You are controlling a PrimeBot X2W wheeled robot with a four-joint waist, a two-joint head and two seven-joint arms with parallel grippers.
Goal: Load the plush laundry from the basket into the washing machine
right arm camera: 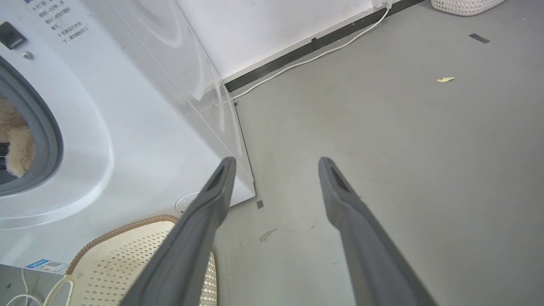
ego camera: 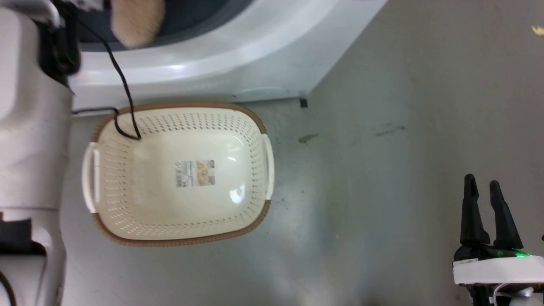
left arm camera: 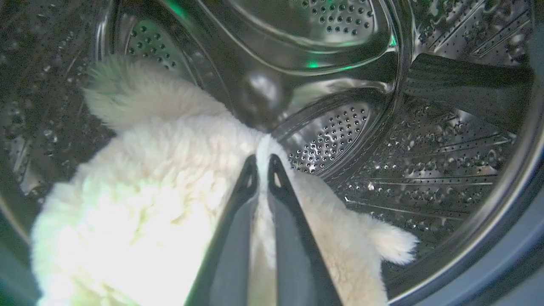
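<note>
My left gripper reaches inside the washing machine's steel drum. It is shut on a fold of the beige plush laundry, which hangs down across the drum's mouth. In the head view part of the plush shows inside the grey door ring of the washing machine. On the floor just before the machine stands the cream basket, a paper label on its bare inner bottom. My right gripper hovers open over the floor to the right, with nothing between its fingers.
A black cable hangs from my left arm across the basket's rim. A white cord runs along the wall base past the machine's side. A woven basket and a yellow scrap lie farther off on the grey floor.
</note>
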